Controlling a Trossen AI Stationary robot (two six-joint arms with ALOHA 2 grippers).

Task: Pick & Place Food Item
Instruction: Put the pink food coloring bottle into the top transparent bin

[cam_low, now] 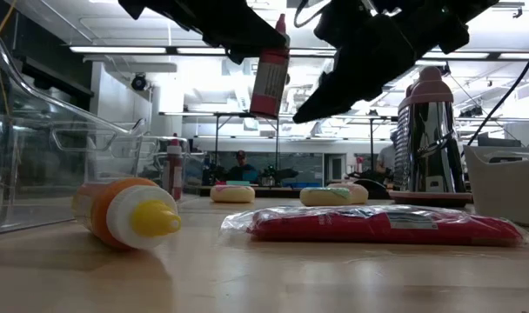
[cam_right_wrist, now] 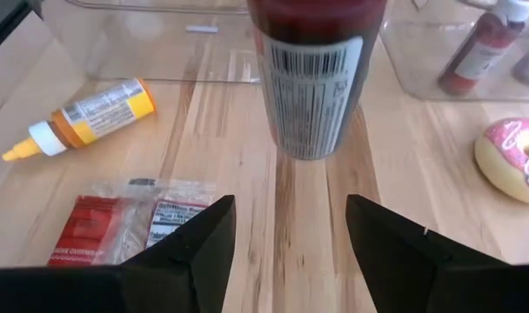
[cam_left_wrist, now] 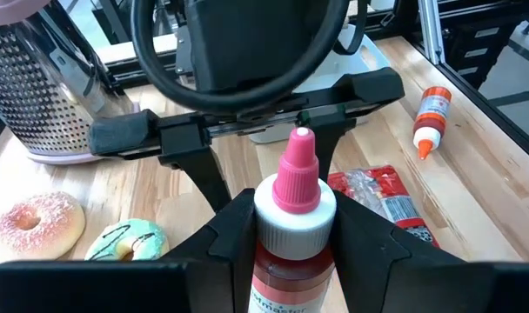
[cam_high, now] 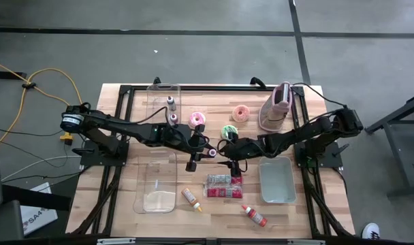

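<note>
Two sauce bottles (cam_high: 171,109) stand inside the far clear bin (cam_high: 163,95).

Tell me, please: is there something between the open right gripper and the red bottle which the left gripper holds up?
Nothing visible. The red bottle hangs in the left gripper just ahead of the right gripper, whose fingers stand open with only bare table below.

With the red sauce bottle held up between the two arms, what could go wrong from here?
1. The left gripper alone holds the red sauce bottle above the table; a slip drops it onto the bare table below.
2. The right gripper is open right beside the bottle and could knock it.
</note>
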